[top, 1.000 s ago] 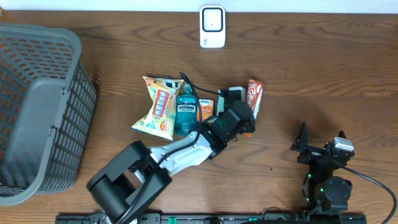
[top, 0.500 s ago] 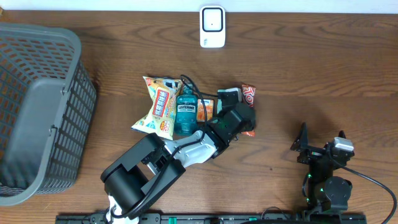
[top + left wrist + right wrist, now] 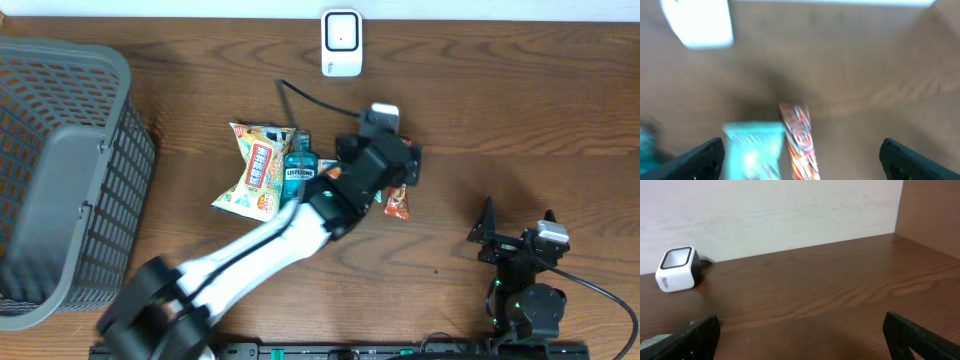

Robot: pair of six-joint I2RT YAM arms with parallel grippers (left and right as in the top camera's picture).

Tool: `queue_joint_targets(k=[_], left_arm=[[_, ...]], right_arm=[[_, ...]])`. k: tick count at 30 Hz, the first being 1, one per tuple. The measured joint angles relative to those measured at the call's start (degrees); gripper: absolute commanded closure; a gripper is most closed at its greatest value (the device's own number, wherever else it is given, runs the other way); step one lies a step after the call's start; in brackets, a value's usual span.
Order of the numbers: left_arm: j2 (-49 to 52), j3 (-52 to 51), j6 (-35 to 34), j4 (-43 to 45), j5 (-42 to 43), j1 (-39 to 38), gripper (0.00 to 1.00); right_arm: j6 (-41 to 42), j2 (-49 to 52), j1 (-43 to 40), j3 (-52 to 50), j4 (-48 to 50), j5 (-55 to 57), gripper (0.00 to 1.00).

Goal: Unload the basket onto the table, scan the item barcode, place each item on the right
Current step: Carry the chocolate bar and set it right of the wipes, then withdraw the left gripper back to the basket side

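Note:
The item, a red-orange snack packet (image 3: 397,202), lies flat on the table just right of the pile, blurred in the left wrist view (image 3: 799,137). My left gripper (image 3: 392,162) hovers over it, open, with the packet and a teal pack (image 3: 754,150) below between the wide-apart fingers (image 3: 802,152) and nothing held. The white barcode scanner (image 3: 341,43) stands at the table's back edge, also seen by the left wrist (image 3: 697,22) and the right wrist (image 3: 676,269). My right gripper (image 3: 515,235) rests at the front right, open and empty (image 3: 800,335).
A chips bag (image 3: 255,170) and a blue Listerine bottle (image 3: 298,175) lie left of my left gripper. A large grey basket (image 3: 60,180) fills the left side. A black cable (image 3: 310,98) runs from the left wrist toward the back.
My left gripper has opened and let go of the red-orange packet, which now lies on the table. The left arm has risen and swung toward the back. The right arm is unmoved.

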Motion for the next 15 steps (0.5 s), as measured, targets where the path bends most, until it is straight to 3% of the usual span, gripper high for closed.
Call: queue_joint_targets(k=[11, 15], left_arm=[[-14.9, 7.2, 25.0, 3.0, -6.6, 10.1, 0.02], [-19.8, 12.5, 34.5, -2.3, -8.1, 14.6, 0.02]], right_arm=[[0.0, 0.0, 0.0, 0.0, 0.0, 0.0, 0.01], [0.0, 0.0, 0.0, 0.0, 0.0, 0.0, 0.01]])
